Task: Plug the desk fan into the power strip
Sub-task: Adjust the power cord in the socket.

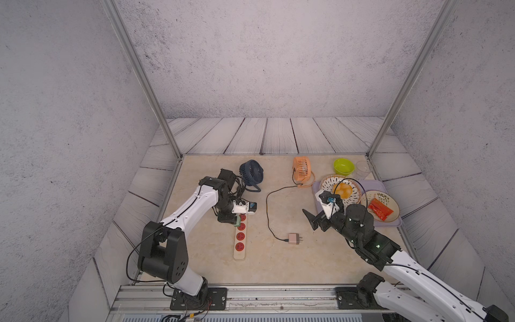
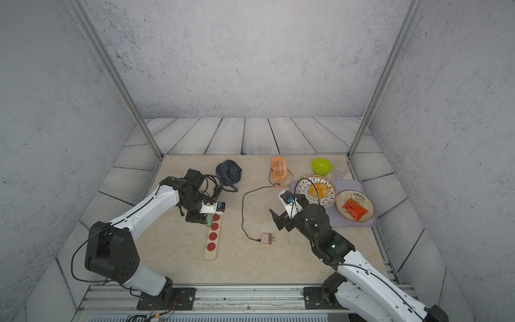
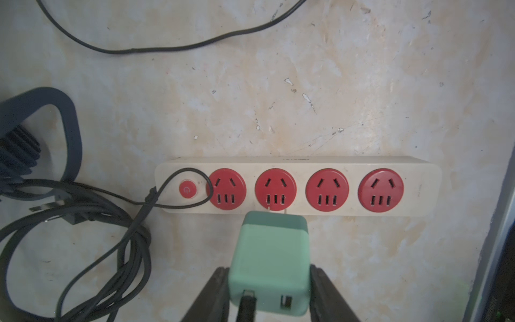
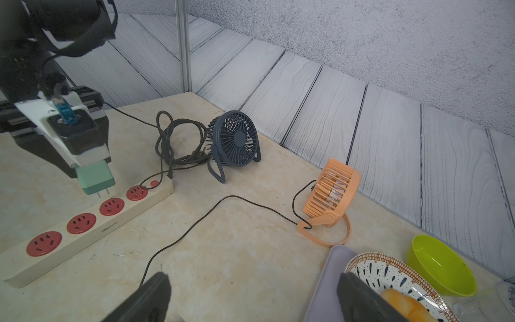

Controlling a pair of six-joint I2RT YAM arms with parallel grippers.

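The cream power strip (image 1: 240,252) (image 3: 418,189) lies on the table with its red sockets facing up. My left gripper (image 3: 269,278) (image 1: 231,218) is shut on a green plug adapter (image 3: 269,251) (image 4: 96,177) with a black cable in its port. The adapter's prongs hang just over the strip near the second socket from the switch. Behind stands a dark blue desk fan (image 1: 251,172) (image 4: 234,139). An orange desk fan (image 1: 302,168) (image 4: 331,189) stands to its right, its cord running to a pink adapter (image 1: 294,239) lying on the table. My right gripper (image 1: 316,220) (image 4: 255,292) hovers open, holding nothing.
A coiled thick black cord (image 4: 172,139) lies between the strip and the blue fan. A lilac tray (image 1: 370,185) at the right carries two plates of food. Behind it stand a green bowl (image 1: 344,166) and a clear cup (image 1: 362,168). Metal posts mark the back corners.
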